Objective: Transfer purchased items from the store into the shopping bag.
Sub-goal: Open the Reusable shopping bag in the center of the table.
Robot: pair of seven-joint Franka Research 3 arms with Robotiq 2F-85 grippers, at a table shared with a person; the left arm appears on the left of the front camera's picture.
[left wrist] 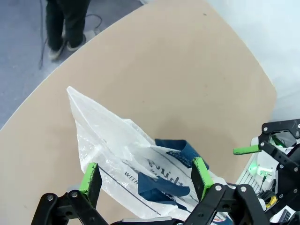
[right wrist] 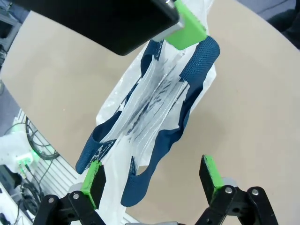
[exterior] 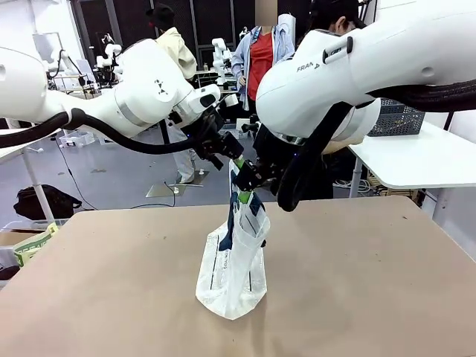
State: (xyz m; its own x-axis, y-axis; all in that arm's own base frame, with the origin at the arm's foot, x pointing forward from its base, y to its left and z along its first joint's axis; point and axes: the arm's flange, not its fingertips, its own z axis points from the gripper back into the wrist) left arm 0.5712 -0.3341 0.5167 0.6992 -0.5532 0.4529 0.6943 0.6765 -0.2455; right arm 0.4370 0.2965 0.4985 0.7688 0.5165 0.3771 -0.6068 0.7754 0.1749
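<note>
I find the left gripper (left wrist: 145,177) spread wide, its green pads (left wrist: 91,178) either side of the shopping bag (left wrist: 103,140) at its crinkled translucent top, nothing clamped. The right gripper (right wrist: 152,177) is likewise wide open, astride a navy woven strap (right wrist: 199,58). The bag stands upright, midway between the left and right edges of the tan table (exterior: 372,282). Its navy script lettering is illegible to me.

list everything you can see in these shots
bag: 1, whitish with navy handles, standing mid-table
table: 1, tan, under the bag
basket: 1, dark grey, on the side table
side table: 1, white, far right
holdall: 1, black, floor at left
box: 1, green and white, left edge
people: at least 2, standing beyond the table
left gripper: 1, black with green pads, open astride the bag's top
right gripper: 1, same colours, open by a navy handle
</note>
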